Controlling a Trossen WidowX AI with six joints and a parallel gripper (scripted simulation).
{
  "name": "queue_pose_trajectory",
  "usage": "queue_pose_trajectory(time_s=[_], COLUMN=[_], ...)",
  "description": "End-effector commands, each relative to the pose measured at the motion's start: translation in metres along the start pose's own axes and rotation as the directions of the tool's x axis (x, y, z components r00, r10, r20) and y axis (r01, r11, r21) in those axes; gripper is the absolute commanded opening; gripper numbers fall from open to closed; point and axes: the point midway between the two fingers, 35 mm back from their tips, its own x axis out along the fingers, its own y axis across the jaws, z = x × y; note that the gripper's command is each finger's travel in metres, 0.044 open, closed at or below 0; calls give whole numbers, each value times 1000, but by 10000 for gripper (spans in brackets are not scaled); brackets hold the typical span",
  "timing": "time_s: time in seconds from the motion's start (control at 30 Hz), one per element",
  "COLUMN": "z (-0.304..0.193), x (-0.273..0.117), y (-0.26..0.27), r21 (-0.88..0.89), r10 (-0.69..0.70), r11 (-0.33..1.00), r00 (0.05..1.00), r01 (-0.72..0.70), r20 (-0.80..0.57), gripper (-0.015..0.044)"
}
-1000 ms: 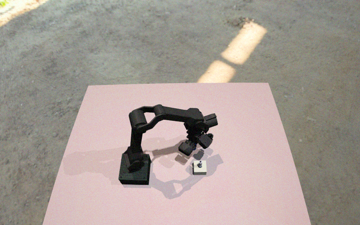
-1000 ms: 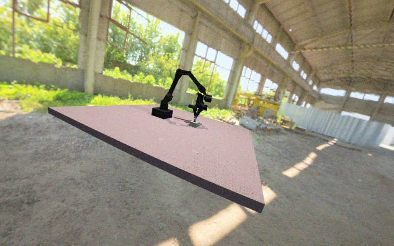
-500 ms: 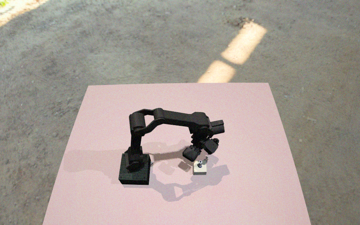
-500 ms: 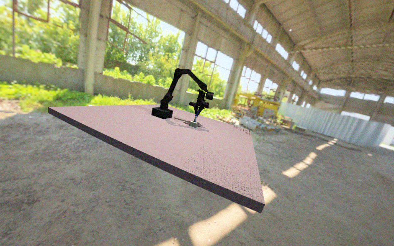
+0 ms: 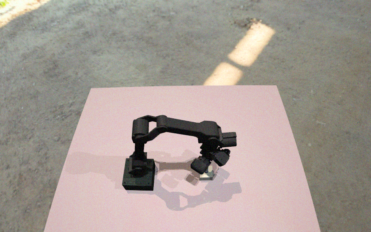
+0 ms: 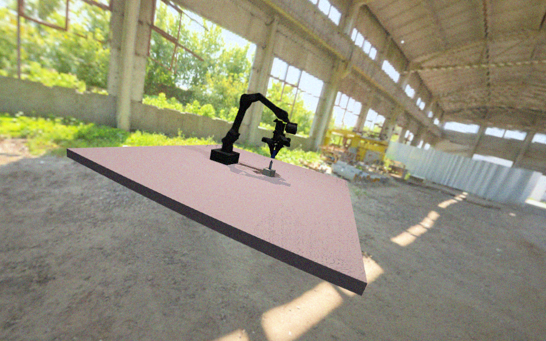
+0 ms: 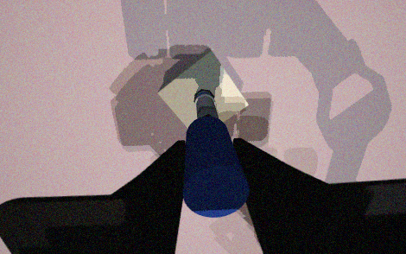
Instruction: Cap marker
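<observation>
The blue cap (image 6: 274, 153) (image 7: 215, 181) is upright between the fingers of my gripper (image 6: 273, 151) (image 7: 209, 146), which is shut on it. The grey marker (image 6: 270, 164) (image 7: 206, 105) stands upright in the pale holder block (image 5: 206, 178) (image 6: 268, 173) (image 7: 177, 97). In the exterior view the cap is just above the marker's tip and a little to the right, with a small gap between them. In the wrist view the cap's far end overlaps the marker and hides part of it. In the top view the gripper hides the cap and much of the marker.
The arm's base (image 5: 138, 175) (image 6: 224, 156) stands on the pink table (image 5: 238, 109) (image 6: 224, 195), left of the holder block in the top and exterior views. The upper arm arches between them, above the table. Shadows of the arm lie around the block.
</observation>
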Motion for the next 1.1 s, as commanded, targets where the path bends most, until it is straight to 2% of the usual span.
queue_pose_trajectory(time_s=[0.0,1.07], z=[2,2], x=[-2,42], y=[-2,-2], r21=[-10,-10], r10=[2,2], r11=[1000,1000], r00=[1000,1000], r01=[-2,-2], r20=[-3,-3], gripper=[0,0])
